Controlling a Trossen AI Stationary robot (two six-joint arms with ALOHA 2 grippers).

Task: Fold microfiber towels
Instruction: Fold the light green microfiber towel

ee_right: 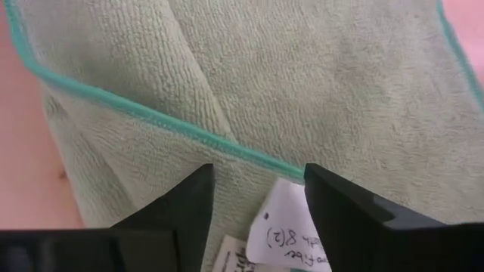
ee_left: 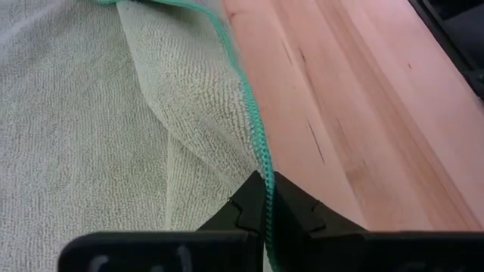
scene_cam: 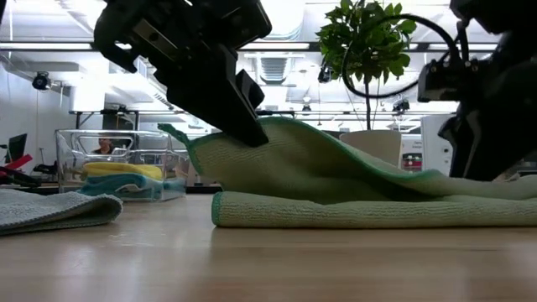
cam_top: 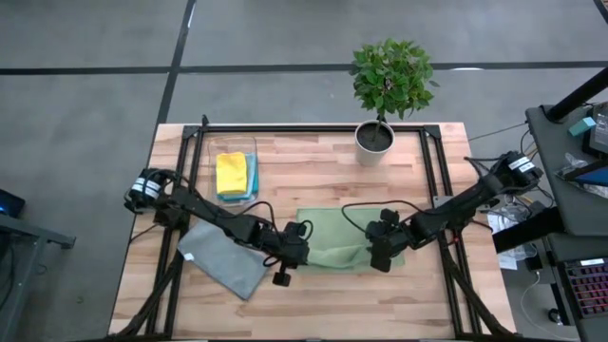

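Observation:
An olive green towel [cam_top: 337,237] with a teal stitched border lies folded at the table's middle, its lower layers flat on the wood [scene_cam: 352,210]. My left gripper [cam_top: 296,249] is at its left side, shut on its edge and holding that part raised [scene_cam: 252,138]. My right gripper [cam_top: 380,255] hangs open over the towel's near right part. Its fingers stand on either side of a white tag [ee_right: 291,223]. A grey towel [cam_top: 223,258] lies flat at the near left. My left gripper pinches the green towel's teal stitched edge [ee_left: 263,162] between its two fingertips; it looks like one layer. The fingers slant down from the table's left. The held edge is lifted off the table, and the cloth slopes down from it onto the folded layers below [scene_cam: 336,172]. My right gripper is close over the towel; whether it touches it I cannot tell.
A clear bin [cam_top: 234,152] at the far left holds a yellow towel [cam_top: 231,171] on top of blue ones. A potted plant [cam_top: 376,136] stands at the far edge, right of the middle. Bare wood [cam_top: 323,304] runs along the near edge.

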